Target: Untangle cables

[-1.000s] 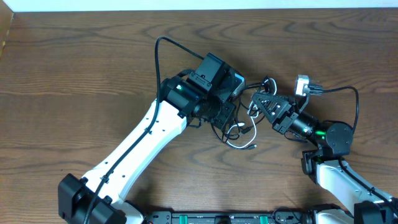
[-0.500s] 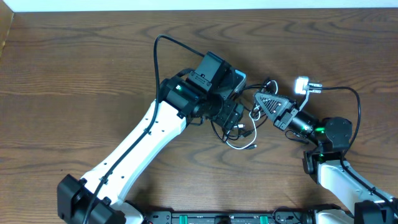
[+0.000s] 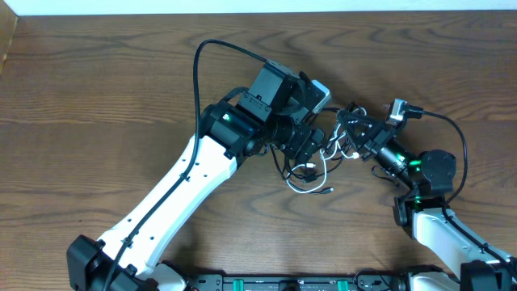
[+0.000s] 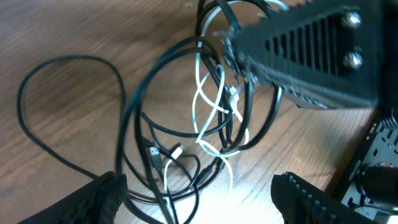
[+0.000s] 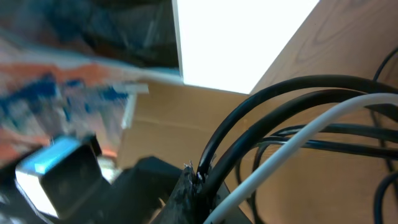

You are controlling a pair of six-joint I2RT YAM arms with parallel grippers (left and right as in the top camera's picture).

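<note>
Change, left hand: compared with the overhead frame of one second ago, the left hand [image 4: 198, 186] is shifted toward the far edge of the surface [image 3: 97, 97], and it is opened wider than it was then.
Change, right hand: the right hand [image 3: 353, 132] is turned and drawn slightly toward the far edge, and several strands are drawn up with it.
Change, cables: the cables [image 3: 313, 170] are still stretched out toward the right hand. Earlier they already ran up to it, much as now.
State, left hand: the fingers are held well apart and nothing is gripped. The tangle lies on the surface below them, and no contact with it is seen.
State, right hand: the hand is closed tight on a bundle of strands. In the right wrist view, several black cables [image 5: 261, 106] and the white cable [image 5: 298, 140] are seen entering the grip together.
Location, cables: the tangle is on the surface between the two hands, directly under the left hand, with one end raised into the right hand.
Progress, done: little is judged complete. Only one wide black loop [image 4: 68, 112] is laid out clear of the knot.
Progress, left: the white cable is still threaded through the black loops, many crossings are still seen around the small plugs [image 4: 177, 152], and no cable is yet set apart from the rest.
Stage: judged early, since every cable is still to be separated.
</note>
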